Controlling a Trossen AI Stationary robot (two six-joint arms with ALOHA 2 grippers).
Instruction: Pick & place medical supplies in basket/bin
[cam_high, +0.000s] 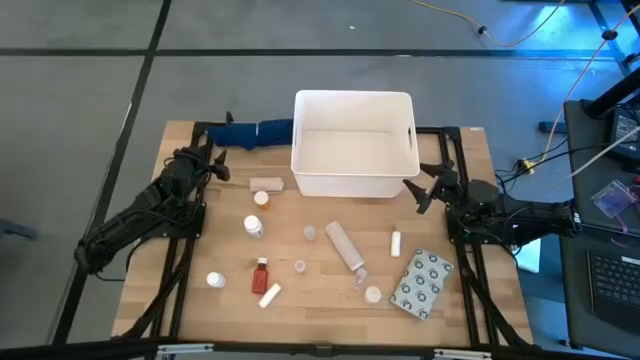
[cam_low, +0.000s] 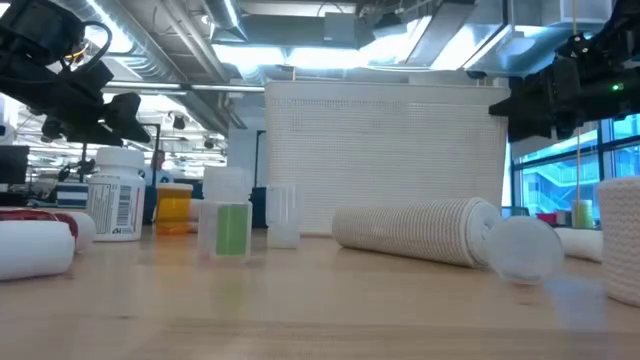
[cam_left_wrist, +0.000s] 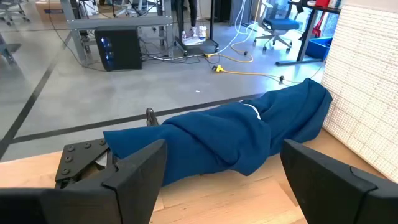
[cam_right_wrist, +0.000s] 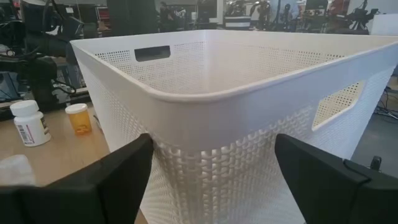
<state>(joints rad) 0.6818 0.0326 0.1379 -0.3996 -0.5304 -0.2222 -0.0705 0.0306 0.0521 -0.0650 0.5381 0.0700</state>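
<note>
The left gripper (cam_high: 222, 172) hangs with its fingers spread and holds nothing, just in front of the dark blue cloth bundle (cam_left_wrist: 236, 134) and beside the left side of the white basket (cam_high: 355, 175). The right gripper (cam_high: 428, 190) is also spread wide and empty, right next to the basket's near right corner, so the perforated wall (cam_right_wrist: 224, 168) fills its wrist view. The medical supplies lie on the wooden table (cam_high: 320, 325) between the two grippers and nearer to the front edge: the white tube (cam_high: 343, 245), the red bottle (cam_high: 261, 273), the white-capped orange bottle (cam_high: 262, 198) and the grey dotted packet (cam_high: 423, 283), none inside the basket.
</note>
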